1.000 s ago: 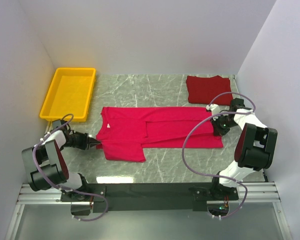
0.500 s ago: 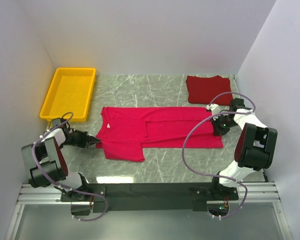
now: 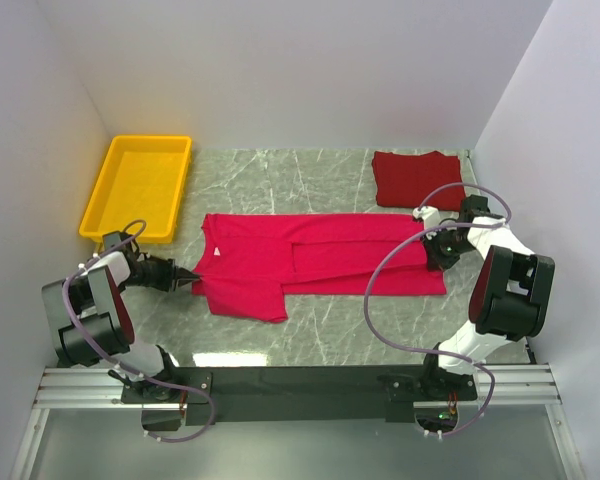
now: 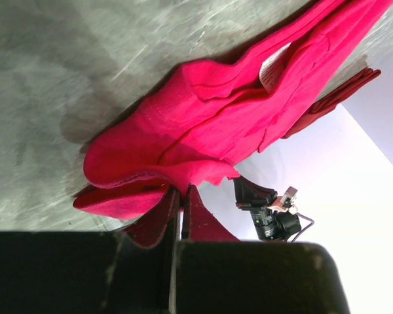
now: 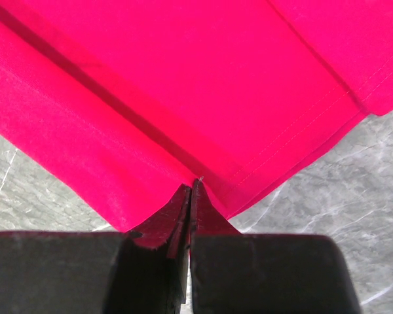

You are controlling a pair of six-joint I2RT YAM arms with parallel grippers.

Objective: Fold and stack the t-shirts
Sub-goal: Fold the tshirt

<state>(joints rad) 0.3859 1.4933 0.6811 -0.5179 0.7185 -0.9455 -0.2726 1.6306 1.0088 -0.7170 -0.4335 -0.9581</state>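
The crimson-pink t-shirt (image 3: 310,255) lies spread across the middle of the marble table, partly folded lengthwise, its white neck label (image 4: 272,67) near the left end. My left gripper (image 3: 192,282) is shut on the shirt's left edge and lifts a bunched fold (image 4: 183,131) a little off the table. My right gripper (image 3: 429,248) is shut on the shirt's right hem (image 5: 203,124). The maroon-red t-shirt (image 3: 417,178) lies folded at the far right, and shows as a dark edge in the left wrist view (image 4: 334,98).
A yellow plastic tray (image 3: 115,200) stands at the far left, close to my left arm. White walls close in the table on three sides. Bare marble (image 3: 280,170) lies behind the pink shirt, and more in front of it.
My left gripper has drawn slightly towards the back of the table with the shirt's edge, bunching the cloth there. The right gripper has hardly moved.
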